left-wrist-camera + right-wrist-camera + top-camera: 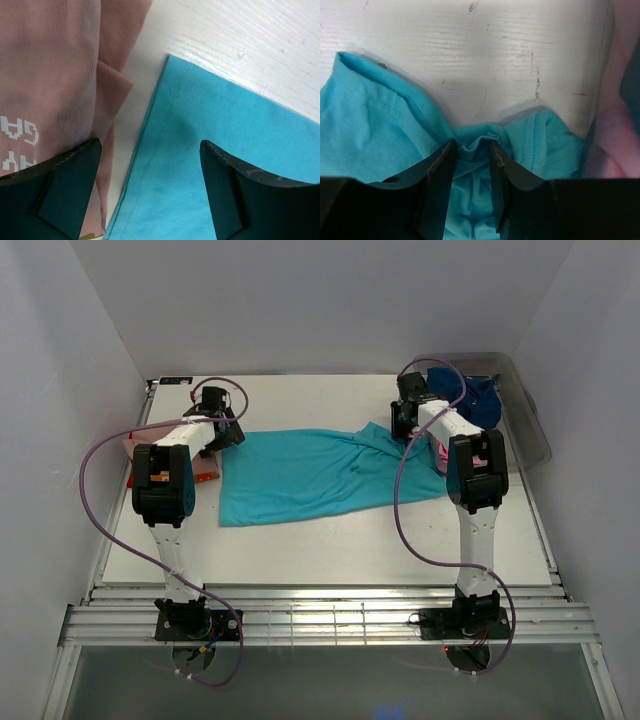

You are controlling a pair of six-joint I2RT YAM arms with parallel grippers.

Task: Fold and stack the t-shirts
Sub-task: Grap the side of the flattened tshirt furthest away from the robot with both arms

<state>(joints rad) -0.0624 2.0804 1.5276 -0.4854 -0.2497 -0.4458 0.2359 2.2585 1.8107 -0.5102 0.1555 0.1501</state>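
Observation:
The turquoise t-shirt [300, 475] lies spread across the middle of the table, its right end bunched. My left gripper [222, 430] hovers open over the shirt's far left corner [225, 140], its jaws wide apart [150, 145] with nothing between them. Beside that corner lies the salmon-pink t-shirt [50, 75] with white lettering, on a red one [205, 477]. My right gripper [405, 425] is down at the shirt's bunched right end [370, 135]. Its jaws stand partly apart [472, 145], open, with a loose ridge of turquoise cloth between them.
A clear grey plastic tub [525, 410] stands at the back right, holding a navy t-shirt [480, 395] and a bright pink one [440, 452]. The tub's wall [602, 75] is close on the right of my right gripper. White walls enclose the table.

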